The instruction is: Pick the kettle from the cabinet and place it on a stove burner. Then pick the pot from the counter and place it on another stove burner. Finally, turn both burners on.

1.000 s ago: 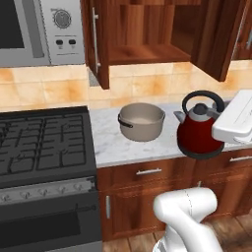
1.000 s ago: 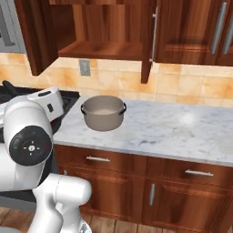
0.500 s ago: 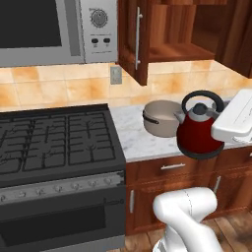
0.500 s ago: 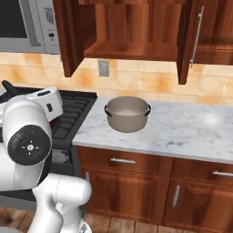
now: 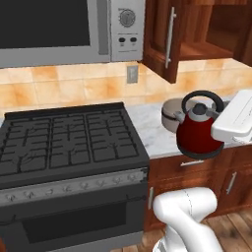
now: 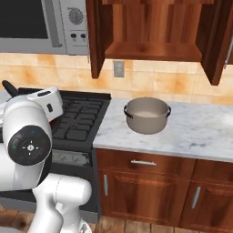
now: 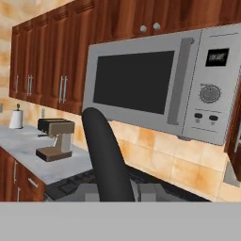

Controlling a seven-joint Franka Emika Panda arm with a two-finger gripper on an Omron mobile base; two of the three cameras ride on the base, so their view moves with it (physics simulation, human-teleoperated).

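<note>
The dark-red kettle (image 5: 198,133) hangs in the air in front of the counter (image 5: 150,129), level with its edge. My gripper (image 5: 219,114) is shut on its black arched handle (image 7: 107,153), which rises between the fingertips in the hand view. The taupe pot (image 6: 146,114) stands on the counter (image 6: 195,133) below the open cabinet (image 6: 152,48); in the left base view the kettle hides part of the pot (image 5: 169,112). The black stove (image 5: 64,140) with its cast-iron burners lies left of the kettle. In the right base view my arm covers most of the kettle, and its handle tip (image 6: 9,86) sticks out.
A grey microwave (image 5: 64,27) hangs over the stove, and the open cabinet door (image 5: 165,39) juts out beside it. A knob strip (image 5: 74,187) runs along the stove front. Farther left, a coffee machine (image 7: 54,139) and a paper roll (image 7: 16,117) stand on another counter.
The base has driven left, so the stove and microwave now take up more of both base views. The kettle stays held in the same place relative to the arm.
</note>
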